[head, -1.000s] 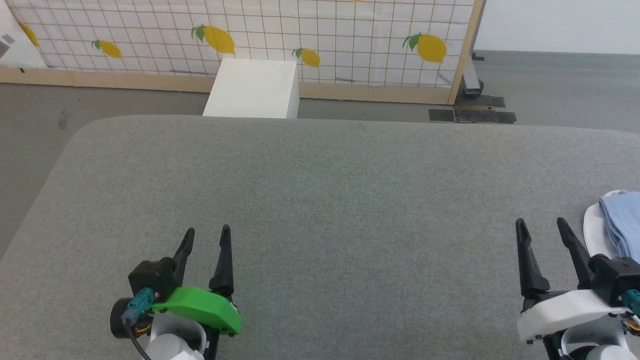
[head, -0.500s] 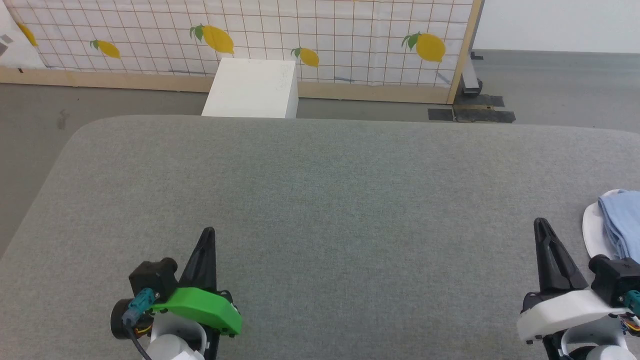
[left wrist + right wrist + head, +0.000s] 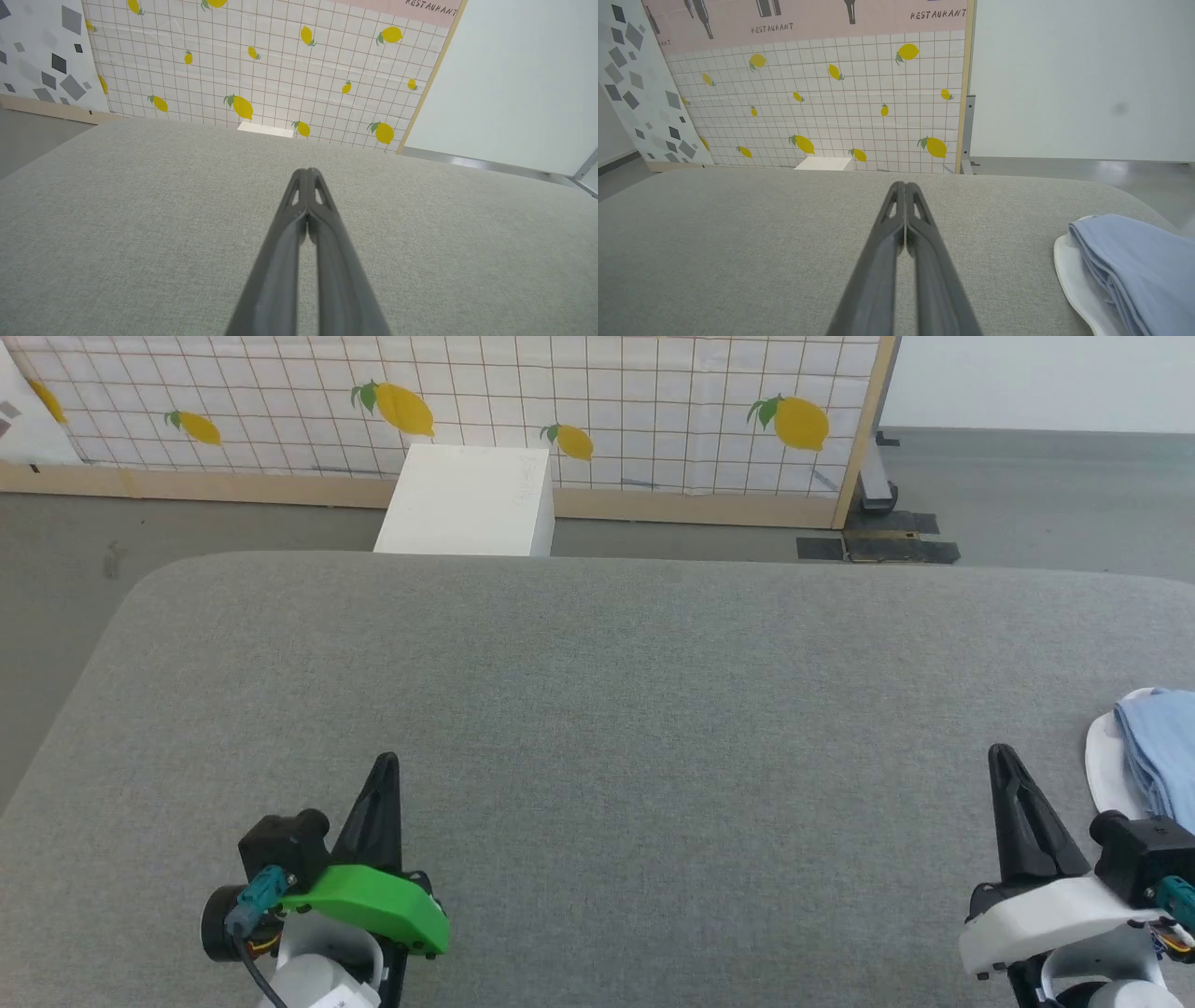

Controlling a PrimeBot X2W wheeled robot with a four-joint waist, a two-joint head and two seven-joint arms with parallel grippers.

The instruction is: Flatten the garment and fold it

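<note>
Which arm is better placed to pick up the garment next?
The right. The garment lies folded at the right of the grey table, close beside the right gripper but apart from it; the left gripper is far off across the table. Both are shut, so the right would likely open first.

The left gripper (image 3: 307, 173) hangs above the grey fabric worktop (image 3: 140, 210), its dark fingers (image 3: 280, 261) pressed together, pointing toward a lemon-patterned panel (image 3: 261, 65)

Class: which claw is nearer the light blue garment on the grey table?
Right. The right claw is just left of the garment, apart from it; the left claw is far across the table.
</note>
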